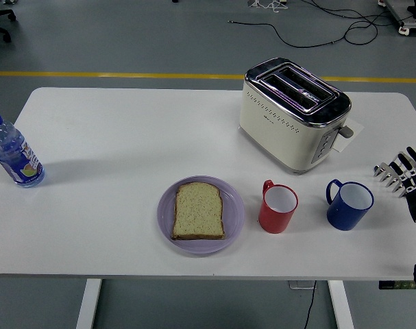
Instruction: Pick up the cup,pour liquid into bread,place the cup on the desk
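Observation:
A red cup stands upright on the white table, just right of a purple plate that bears a slice of bread. A blue cup stands upright to the right of the red one. My right hand is at the right edge of the picture, fingers spread and holding nothing, a little right of the blue cup and apart from it. The left arm is out of view.
A cream and chrome toaster stands behind the cups. A plastic water bottle stands at the table's left edge. A small metal rack lies by my right hand.

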